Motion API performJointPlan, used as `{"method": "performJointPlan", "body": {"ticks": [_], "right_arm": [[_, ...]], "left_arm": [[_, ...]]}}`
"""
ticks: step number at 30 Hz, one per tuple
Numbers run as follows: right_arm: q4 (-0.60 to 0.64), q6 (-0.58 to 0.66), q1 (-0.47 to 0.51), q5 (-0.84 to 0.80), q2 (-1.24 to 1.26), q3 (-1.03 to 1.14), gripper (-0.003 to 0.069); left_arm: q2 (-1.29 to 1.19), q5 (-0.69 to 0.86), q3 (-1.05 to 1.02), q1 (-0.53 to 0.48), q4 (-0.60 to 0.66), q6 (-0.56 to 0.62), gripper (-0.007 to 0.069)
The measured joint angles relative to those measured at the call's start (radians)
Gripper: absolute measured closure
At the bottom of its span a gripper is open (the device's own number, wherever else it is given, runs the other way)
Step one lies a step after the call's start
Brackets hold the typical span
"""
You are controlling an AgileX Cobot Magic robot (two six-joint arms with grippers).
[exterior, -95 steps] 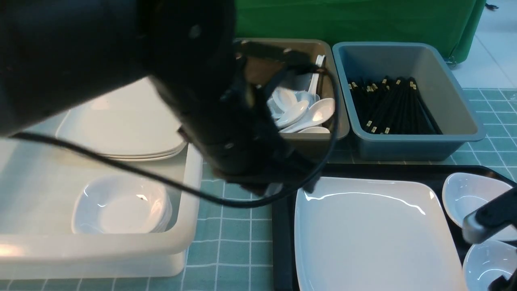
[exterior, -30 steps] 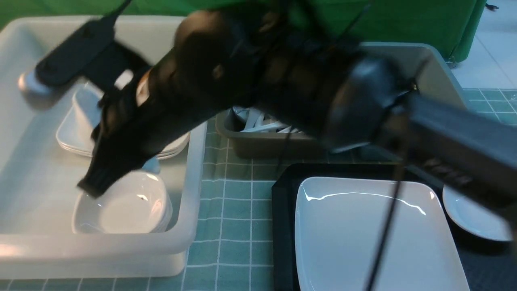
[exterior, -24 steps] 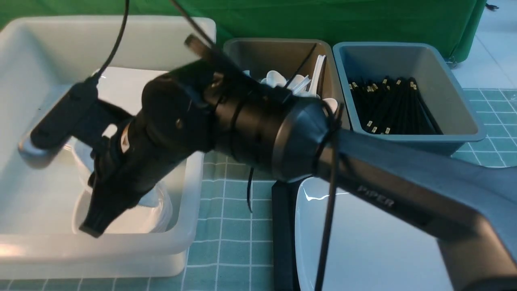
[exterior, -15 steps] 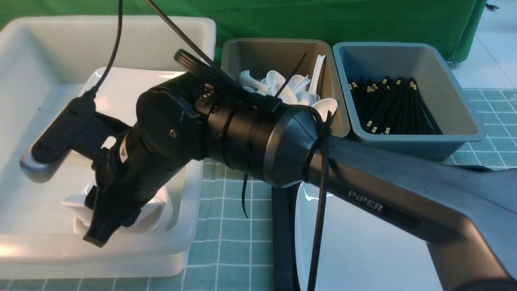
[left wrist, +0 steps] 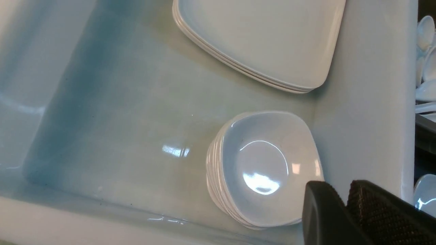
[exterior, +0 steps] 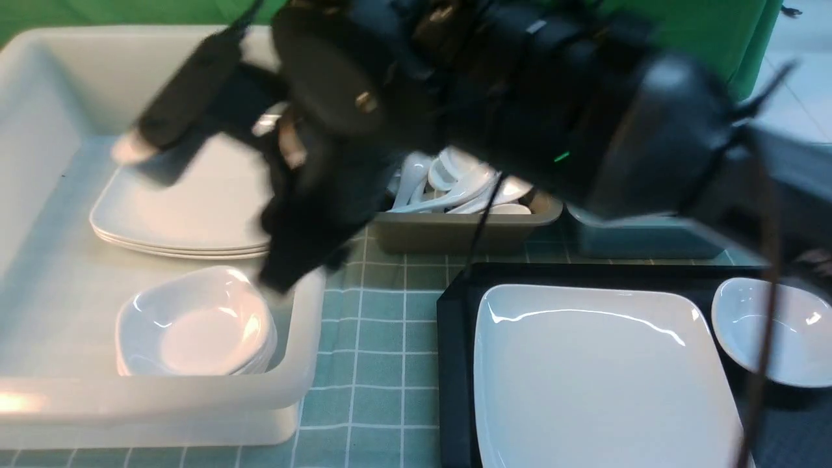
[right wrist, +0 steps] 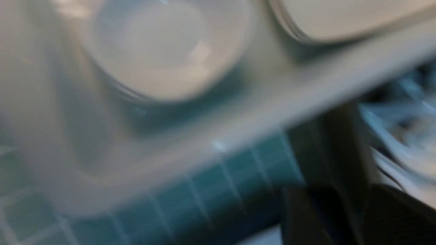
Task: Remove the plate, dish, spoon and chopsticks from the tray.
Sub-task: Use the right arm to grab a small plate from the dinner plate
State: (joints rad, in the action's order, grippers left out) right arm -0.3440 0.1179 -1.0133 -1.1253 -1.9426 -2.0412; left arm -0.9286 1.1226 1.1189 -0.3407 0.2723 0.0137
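Note:
The large white square plate (exterior: 598, 370) lies on the black tray (exterior: 455, 338), and a small white dish (exterior: 767, 331) sits at the tray's right end. My right arm sweeps blurred across the front view. Its gripper (exterior: 286, 276) (right wrist: 344, 217) hangs open and empty above the right rim of the white tub (exterior: 305, 390). My left gripper (left wrist: 347, 207) is shut on nothing, hovering over that tub beside the stack of small dishes (left wrist: 265, 166). No spoon or chopsticks show on the tray.
In the white tub stand a stack of small dishes (exterior: 195, 325) and a stack of square plates (exterior: 182, 208). Behind the tray is a grey bin of white cutlery (exterior: 455, 227). A blue-grey bin (exterior: 643, 237) shows partly behind my arm. A green checked cloth covers the table.
My right gripper has let a small dish go onto the stack in the tub, then risen and swung back towards the tray. The tray's remaining dish is uncovered again.

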Motion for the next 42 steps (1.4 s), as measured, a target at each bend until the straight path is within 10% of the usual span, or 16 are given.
{"method": "performJointPlan", "body": {"ticks": [2,8,12,16,21,31,42], "right_arm": [[-0.085,-0.049,0.080,-0.005,0.084,0.055,0.0559],[-0.033,-0.077,0.415,-0.004,0.338,0.396,0.0634],[0.005,-0.106,0.666,0.048,0.455,0.707,0.0555],[0.095,-0.072,0.827,0.269,0.470,0.991,0.0319],[0.121,0.021,0.843,0.471,0.435,1.148,0.0163],[0.052,0.034,0.843,0.610,0.308,1.182,0.0186],[0.000,0.022,0.827,0.639,0.296,1.177,0.0502]], "left_arm": [[0.000,-0.003,-0.001,0.049,0.021,0.016,0.0530],[-0.008,-0.023,-0.025,0.247,0.036,0.039,0.0530],[-0.016,-0.087,-0.065,0.388,0.038,0.039,0.0530],[-0.044,-0.135,-0.089,0.466,0.040,0.039,0.0530],[-0.085,-0.143,-0.090,0.480,0.041,0.039,0.0530],[-0.100,-0.146,-0.090,0.480,-0.005,0.040,0.0529],[-0.100,-0.146,-0.090,0.480,-0.016,0.040,0.0529]]}}
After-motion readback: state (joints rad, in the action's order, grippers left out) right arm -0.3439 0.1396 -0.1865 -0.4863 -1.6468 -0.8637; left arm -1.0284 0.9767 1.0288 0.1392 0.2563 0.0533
